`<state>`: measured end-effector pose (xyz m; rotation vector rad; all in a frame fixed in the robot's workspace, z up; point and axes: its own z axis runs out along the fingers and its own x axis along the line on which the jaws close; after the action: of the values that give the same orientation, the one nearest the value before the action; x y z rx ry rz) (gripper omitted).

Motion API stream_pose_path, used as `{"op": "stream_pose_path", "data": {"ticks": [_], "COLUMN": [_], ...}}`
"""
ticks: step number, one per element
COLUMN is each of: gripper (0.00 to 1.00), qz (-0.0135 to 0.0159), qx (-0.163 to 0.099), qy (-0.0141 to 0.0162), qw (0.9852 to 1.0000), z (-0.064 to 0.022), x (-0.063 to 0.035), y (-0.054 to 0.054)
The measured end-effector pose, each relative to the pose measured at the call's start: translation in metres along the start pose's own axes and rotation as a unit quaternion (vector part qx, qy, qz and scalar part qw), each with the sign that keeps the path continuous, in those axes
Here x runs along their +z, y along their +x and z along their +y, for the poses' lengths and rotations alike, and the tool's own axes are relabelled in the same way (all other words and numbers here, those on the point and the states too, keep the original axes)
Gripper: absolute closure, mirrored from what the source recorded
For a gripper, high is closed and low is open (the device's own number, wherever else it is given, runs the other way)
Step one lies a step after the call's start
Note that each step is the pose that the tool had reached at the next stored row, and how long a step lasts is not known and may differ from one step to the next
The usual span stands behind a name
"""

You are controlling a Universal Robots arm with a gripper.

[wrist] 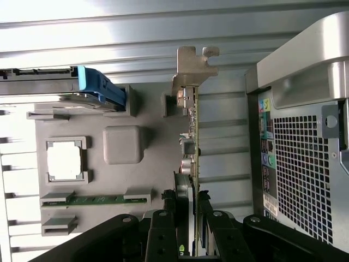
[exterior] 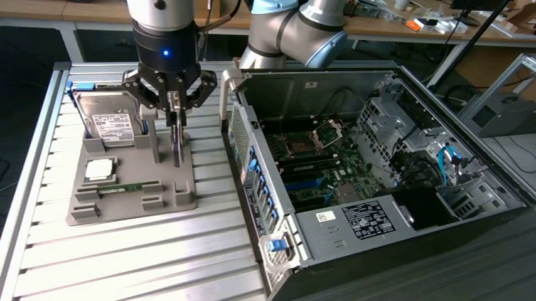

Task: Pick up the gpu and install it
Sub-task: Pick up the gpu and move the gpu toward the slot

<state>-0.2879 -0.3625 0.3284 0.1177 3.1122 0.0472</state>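
The tool [exterior: 174, 111] was clenched on the gpu [exterior: 177, 143], which hung on edge above the grey holder tray [exterior: 125, 212] beside the hard drive [exterior: 113, 122]. For this pick, a straight vertical pull seemed best, with the card kept upright and clear of the computer case [exterior: 251, 157]

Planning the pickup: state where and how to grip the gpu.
Pinch its two flat faces at the top long edge, coming straight down: the gpu hangs on edge above the grey holder, faces exposed. The hand grips it so.

Downward-pointing pincer [exterior: 174, 114], clamped in grip.
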Motion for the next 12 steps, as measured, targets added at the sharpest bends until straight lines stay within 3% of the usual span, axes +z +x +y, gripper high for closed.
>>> {"op": "stream_pose_path", "data": {"ticks": [12], "gripper": [0.73], "qz": [0.0000], "qx": [0.000], "qy": [0.0000], "qw": [1.0000], "z": [0.0002], "x": [-0.0061], "y": [-0.0002]}}
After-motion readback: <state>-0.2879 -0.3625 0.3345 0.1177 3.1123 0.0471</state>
